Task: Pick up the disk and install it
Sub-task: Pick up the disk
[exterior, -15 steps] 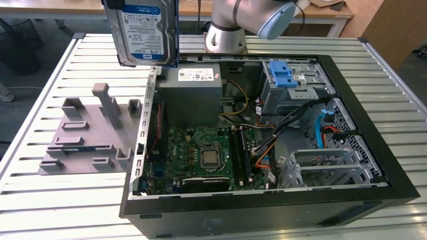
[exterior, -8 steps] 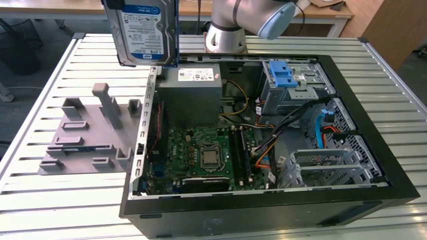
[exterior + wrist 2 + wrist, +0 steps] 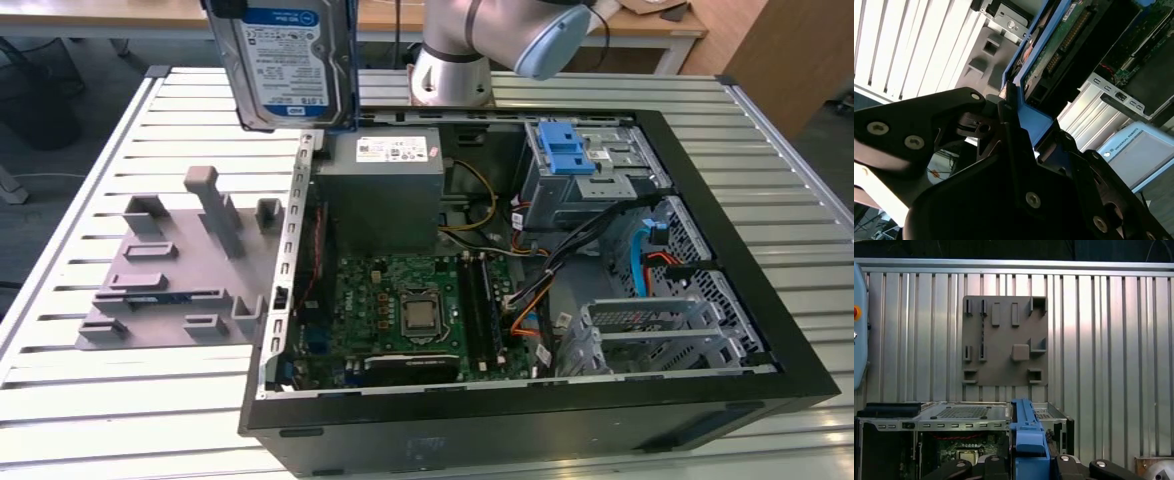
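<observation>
The disk [image 3: 283,60], a silver drive with a white-and-blue label and blue side rails, hangs upright in the air above the back corner of the open computer case [image 3: 747,330], toward the exterior view's left. In the second wrist view my gripper [image 3: 1004,107] is shut on the disk [image 3: 1064,35], its black fingers clamping the blue rail, and the green circuit board faces the camera. The first wrist view looks along the disk's blue edge [image 3: 1026,435], with the gripper [image 3: 1026,464] just behind it and the case below.
Inside the case are a grey power-supply box [image 3: 387,190], a motherboard [image 3: 414,310], loose cables and a blue-handled drive bay [image 3: 567,150]. A grey slotted fixture plate [image 3: 167,270] lies on the slatted metal table [image 3: 80,400] beside the case. The arm's base [image 3: 447,75] stands behind.
</observation>
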Action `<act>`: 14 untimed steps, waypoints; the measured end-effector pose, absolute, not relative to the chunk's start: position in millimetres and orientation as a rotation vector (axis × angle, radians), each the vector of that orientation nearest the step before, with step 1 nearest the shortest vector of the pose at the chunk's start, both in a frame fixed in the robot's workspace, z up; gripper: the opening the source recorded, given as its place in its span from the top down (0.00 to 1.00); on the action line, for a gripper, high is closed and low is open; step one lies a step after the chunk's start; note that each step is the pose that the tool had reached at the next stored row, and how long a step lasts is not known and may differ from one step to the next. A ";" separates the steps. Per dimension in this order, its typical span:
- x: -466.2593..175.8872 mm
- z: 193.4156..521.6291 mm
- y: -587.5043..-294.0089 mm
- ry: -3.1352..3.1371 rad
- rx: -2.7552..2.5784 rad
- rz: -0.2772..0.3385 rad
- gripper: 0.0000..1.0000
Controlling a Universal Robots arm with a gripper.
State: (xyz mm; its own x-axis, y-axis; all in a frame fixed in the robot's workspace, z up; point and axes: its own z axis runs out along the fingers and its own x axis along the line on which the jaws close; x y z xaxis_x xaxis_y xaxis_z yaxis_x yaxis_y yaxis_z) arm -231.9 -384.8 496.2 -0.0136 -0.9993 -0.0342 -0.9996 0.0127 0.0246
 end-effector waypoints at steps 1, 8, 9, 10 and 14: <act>-232.0 496.2 -384.8 2.229 -2.200 0.064 0.64; -235.4 496.2 -386.5 2.215 -2.187 0.053 0.64; -235.8 496.2 -387.0 2.212 -2.185 0.052 0.64; -235.9 496.2 -387.8 2.211 -2.184 0.050 0.64; -235.9 496.2 -395.0 2.211 -2.183 0.049 0.64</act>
State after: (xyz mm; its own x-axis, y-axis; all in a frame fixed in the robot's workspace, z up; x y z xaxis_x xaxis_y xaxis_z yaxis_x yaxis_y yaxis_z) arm -235.9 -395.0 496.2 -0.0125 -0.9988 -0.0464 -0.9999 0.0126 -0.0014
